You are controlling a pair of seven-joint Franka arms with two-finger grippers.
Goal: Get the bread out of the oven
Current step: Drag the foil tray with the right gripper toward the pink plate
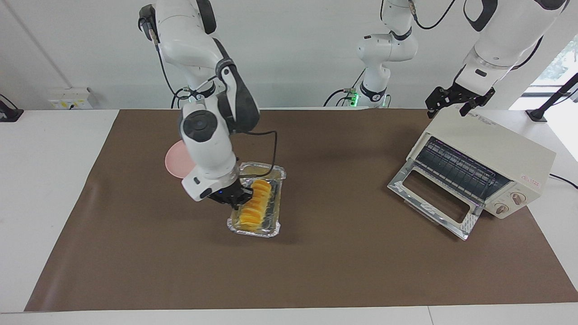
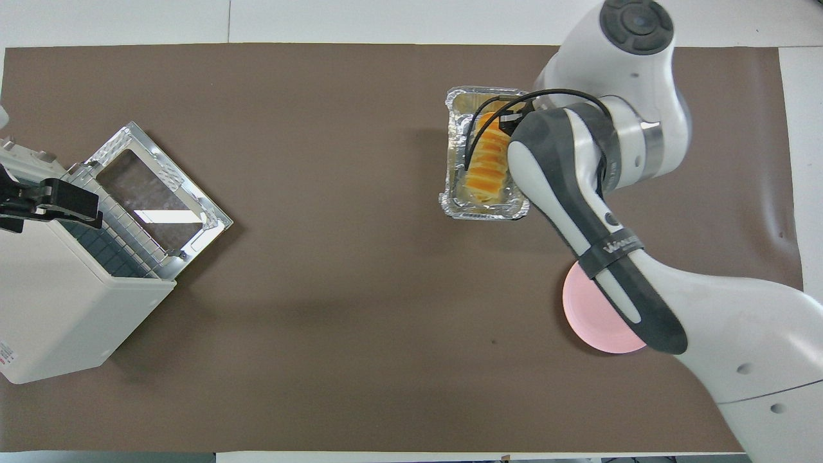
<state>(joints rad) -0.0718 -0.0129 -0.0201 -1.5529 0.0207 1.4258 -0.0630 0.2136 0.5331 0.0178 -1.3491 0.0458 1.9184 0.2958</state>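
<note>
The bread [image 1: 255,205] lies in the foil tray [image 1: 276,228] mid-worktop, well apart from the oven [image 1: 490,153] — door down — at the left arm's end. The right gripper [image 1: 239,198] is down at the loaf; whether it is clenched I cannot tell. The left gripper [image 1: 454,101] waits over the oven, fingers spread.

Both views are bright and evenly lit, with soft, diffuse light from above. Shadows on the brown mat [image 1: 316,253] are faint and blurred; a soft one lies beside the oven [image 1: 485,158] under its open door [image 2: 157,190]. The door's glass and metal frame throw back white glare in the overhead view, and the foil tray [image 1: 276,231] glints along its rim. Daylight blows out a window [image 1: 562,58] at the facing view's edge. Focus is sharp throughout.
</note>
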